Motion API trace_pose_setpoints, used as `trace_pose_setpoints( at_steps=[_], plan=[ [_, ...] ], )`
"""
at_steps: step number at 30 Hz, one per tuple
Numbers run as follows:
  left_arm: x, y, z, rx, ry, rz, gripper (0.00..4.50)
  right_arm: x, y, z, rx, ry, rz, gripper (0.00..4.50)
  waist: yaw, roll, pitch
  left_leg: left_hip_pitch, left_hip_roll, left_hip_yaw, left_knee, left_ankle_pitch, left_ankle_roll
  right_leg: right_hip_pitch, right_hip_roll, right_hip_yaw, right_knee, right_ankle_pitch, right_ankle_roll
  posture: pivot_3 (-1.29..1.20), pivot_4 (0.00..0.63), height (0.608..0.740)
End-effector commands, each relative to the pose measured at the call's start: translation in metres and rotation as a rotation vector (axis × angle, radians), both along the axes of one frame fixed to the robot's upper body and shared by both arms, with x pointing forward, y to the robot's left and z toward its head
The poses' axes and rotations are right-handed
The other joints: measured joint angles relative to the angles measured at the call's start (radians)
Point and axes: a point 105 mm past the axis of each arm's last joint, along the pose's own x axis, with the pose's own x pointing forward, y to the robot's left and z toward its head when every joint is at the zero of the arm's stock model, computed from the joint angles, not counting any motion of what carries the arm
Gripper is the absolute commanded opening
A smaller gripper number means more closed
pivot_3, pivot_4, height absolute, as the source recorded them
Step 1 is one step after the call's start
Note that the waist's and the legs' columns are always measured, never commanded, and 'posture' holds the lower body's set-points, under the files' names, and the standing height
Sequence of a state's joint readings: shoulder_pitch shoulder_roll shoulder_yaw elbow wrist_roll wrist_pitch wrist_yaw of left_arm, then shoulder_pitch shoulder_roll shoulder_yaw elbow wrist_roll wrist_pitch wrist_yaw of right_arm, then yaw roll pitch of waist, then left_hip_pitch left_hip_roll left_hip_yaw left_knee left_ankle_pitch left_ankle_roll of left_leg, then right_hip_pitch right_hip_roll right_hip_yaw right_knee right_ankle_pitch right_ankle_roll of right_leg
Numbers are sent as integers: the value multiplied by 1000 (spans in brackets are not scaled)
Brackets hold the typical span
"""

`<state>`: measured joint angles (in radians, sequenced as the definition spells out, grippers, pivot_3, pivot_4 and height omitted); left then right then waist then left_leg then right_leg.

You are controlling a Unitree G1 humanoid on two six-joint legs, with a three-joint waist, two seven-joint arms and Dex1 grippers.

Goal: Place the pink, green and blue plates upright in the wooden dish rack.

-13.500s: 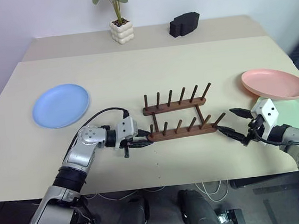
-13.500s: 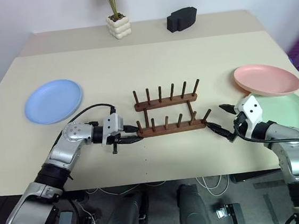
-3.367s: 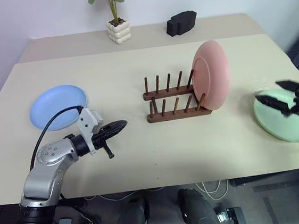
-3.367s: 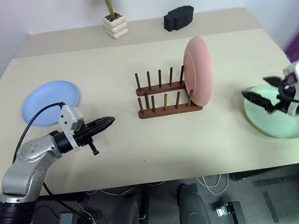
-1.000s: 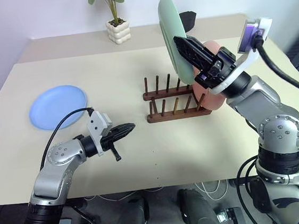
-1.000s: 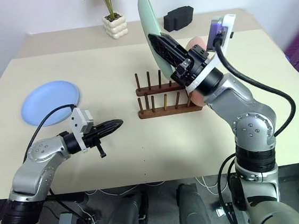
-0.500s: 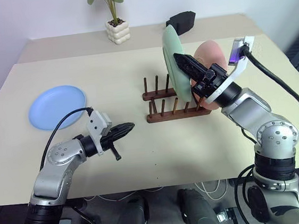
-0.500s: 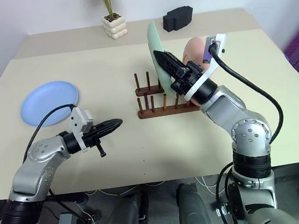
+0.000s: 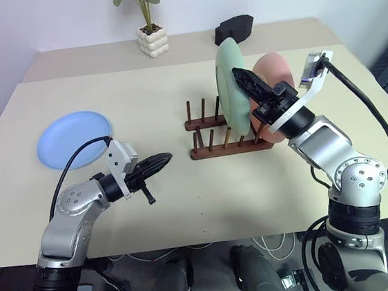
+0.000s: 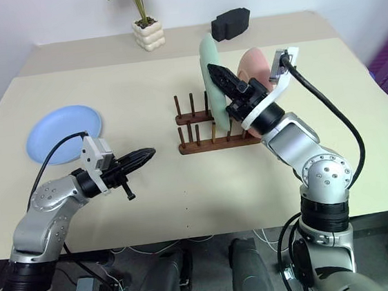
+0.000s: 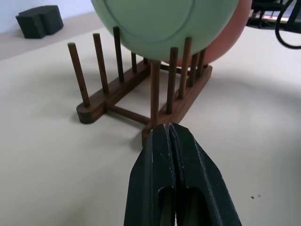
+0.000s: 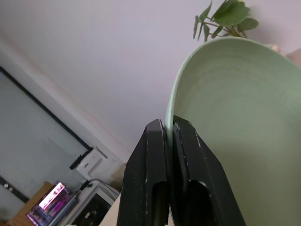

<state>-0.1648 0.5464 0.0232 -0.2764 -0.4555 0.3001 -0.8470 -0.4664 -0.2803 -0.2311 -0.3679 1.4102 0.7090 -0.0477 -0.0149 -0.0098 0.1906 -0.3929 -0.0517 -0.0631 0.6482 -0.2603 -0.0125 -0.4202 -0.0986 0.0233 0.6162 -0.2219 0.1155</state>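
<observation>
Pink plate (image 9: 275, 74) upright in wooden dish rack (image 9: 228, 136), done. Right gripper (image 9: 248, 82) clamped on green plate (image 9: 230, 79), lowering between pegs. Blue plate (image 9: 73, 130) flat on table, left. Left gripper (image 9: 160, 163) closed, empty.

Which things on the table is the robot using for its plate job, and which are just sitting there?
For the job:
- green plate, held upright in the rack by the right gripper
- pink plate, standing in the rack
- blue plate, lying flat
- wooden dish rack

Just sitting there:
- potted plant
- black block
</observation>
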Motion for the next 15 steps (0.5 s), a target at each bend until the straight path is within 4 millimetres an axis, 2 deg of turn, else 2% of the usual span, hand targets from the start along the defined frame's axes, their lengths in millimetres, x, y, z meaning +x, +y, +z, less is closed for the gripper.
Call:
trace_pose_setpoints(
  at_steps=[1,4,5,9,14,15],
  plan=[
    [-2,-1,16,-20,-65,-16,0,-1,-3,0,32,14,-3,44,0,0,0,0,0,0,0,0,0,0,0,0,0,0,0,0,150,730],
    [-2,-2,16,-20,-65,-17,0,0,-4,0,36,17,-3,44,0,0,0,0,0,0,0,0,0,0,0,0,0,0,0,0,150,730],
    [-2,-2,16,-20,-65,-18,0,-1,-4,0,37,15,-3,337,0,0,0,0,0,0,0,0,0,0,0,0,0,0,0,0,150,730],
    [-1,-3,16,-19,-66,-19,0,-1,-4,1,37,10,-3,1877,0,0,0,0,0,0,0,0,0,0,0,0,0,0,0,0,150,730],
    [-1,-3,15,-17,-65,-18,0,0,-6,1,19,4,-24,4222,0,0,0,0,0,0,0,0,0,0,0,0,0,0,0,0,150,730],
    [-1,-3,15,-17,-65,-18,0,1,-6,1,17,1,-26,4372,0,0,0,0,0,0,0,0,0,0,0,0,0,0,0,0,150,730]
  ],
)
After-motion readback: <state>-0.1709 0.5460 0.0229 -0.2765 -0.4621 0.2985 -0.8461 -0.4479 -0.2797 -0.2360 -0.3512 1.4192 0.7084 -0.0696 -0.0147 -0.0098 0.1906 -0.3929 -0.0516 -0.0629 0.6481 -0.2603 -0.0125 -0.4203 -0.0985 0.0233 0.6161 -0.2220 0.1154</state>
